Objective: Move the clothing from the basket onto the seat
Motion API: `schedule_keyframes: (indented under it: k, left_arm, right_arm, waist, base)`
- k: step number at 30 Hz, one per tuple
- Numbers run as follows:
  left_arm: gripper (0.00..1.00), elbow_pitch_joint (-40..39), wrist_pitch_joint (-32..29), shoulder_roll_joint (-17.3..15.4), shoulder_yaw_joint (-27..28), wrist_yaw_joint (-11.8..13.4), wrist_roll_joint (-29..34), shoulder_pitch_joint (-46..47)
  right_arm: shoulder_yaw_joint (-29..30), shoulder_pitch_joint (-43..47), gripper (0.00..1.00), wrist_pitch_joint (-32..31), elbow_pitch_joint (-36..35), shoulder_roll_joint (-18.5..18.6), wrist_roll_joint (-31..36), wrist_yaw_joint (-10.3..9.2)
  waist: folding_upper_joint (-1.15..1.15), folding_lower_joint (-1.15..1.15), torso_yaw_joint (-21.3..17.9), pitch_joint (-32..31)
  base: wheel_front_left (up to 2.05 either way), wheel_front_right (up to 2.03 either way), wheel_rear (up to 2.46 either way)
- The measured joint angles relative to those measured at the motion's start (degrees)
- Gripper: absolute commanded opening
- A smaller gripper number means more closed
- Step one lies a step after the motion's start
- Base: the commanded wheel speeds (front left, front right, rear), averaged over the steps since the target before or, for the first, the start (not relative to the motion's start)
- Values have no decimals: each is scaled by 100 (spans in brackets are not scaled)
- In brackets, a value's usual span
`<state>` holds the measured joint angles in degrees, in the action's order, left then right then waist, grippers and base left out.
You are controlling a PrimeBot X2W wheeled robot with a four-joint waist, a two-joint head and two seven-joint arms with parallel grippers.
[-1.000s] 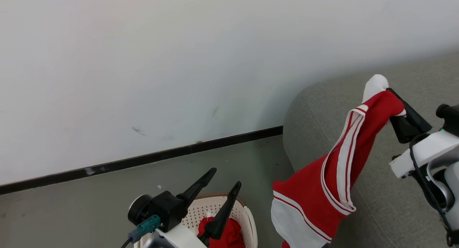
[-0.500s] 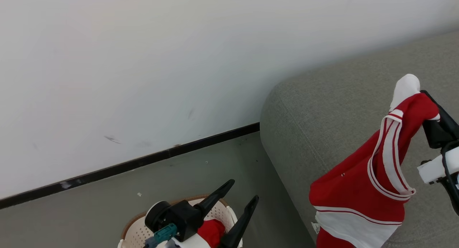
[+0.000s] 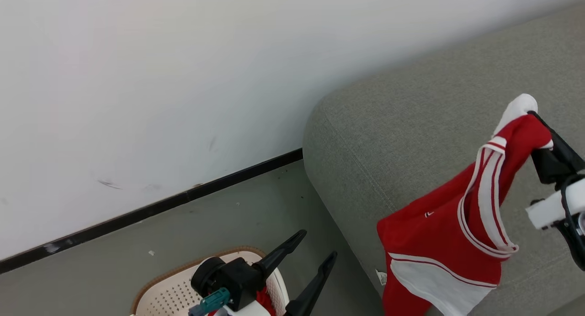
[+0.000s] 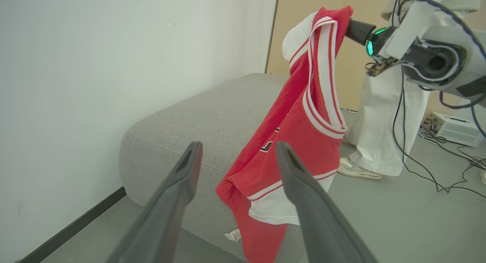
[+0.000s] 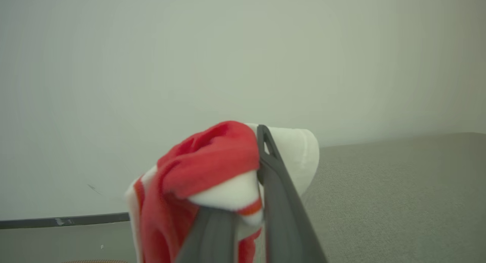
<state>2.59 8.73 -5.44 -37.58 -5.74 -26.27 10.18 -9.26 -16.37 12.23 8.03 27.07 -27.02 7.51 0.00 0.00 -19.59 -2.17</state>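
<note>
Jersey [image 3: 438, 234] aloft over seat [image 3: 388, 138], pinched in right gripper [image 3: 538, 124]

Clamped tight on the jersey's red-and-white shoulder, both dark fingers of the right gripper closed on the fabric, high above the grey cushion. Hanging from there in a long drape: white-striped armhole loop open, white side panel below it and a red part lowest, down past the seat's rounded edge toward the floor [image 3: 91, 284]. Possibly brushing the cushion's side with the hem; contact hard to judge from either angle. Black-and-white lettering partly on show in the left wrist view, folded and unreadable.

Lower down, left gripper [image 3: 317, 244] hovering just above the basket [image 3: 160, 302], fingers spread wide apart and gripping nothing. More red clothing [image 3: 264, 298] inside the basket, mostly hidden behind that gripper. Basket on the grey floor, near the seat's corner but apart from it, with white wall [image 3: 183, 78] and black skirting [image 3: 137, 214] behind.

Beyond the seat in the left wrist view: a person's white trousers [image 4: 379, 114] and pale shoe [image 4: 358, 171], a wooden panel [image 4: 303, 35], a white box [image 4: 453, 128] on the floor amid black cables
</note>
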Motion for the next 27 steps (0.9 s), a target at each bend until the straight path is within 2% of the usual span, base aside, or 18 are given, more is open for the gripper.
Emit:
schedule_keyframes:
  k: [6, 18, 22, 27]
  left_arm:
    - [100, -70, 0, -4, 70, 58, 27, 3]
    - [100, -464, -10, -23, 191, 303, 223, 235]
    - [100, -632, -66, -26, 192, 360, 271, 237]
    - [100, -804, -166, -44, 169, 409, 444, 296]
  right_arm:
    - [-89, -1174, 0, -330, -85, -88, -452, 0]
    - [542, -3598, 0, -1122, 632, 442, -710, -1]
    - [711, -4065, 0, -1246, 987, 699, -649, -1]
    - [905, -4317, 0, -1310, 1524, 828, -519, -1]
  waist:
    - [0, 0, -91, 170]
    - [0, 0, -46, 611]
    - [0, 0, 22, 770]
    - [0, 0, 125, 984]
  base:
    - [0, 0, 0]
    - [0, 0, 0]
    - [0, 0, 0]
    - [0, 0, 0]
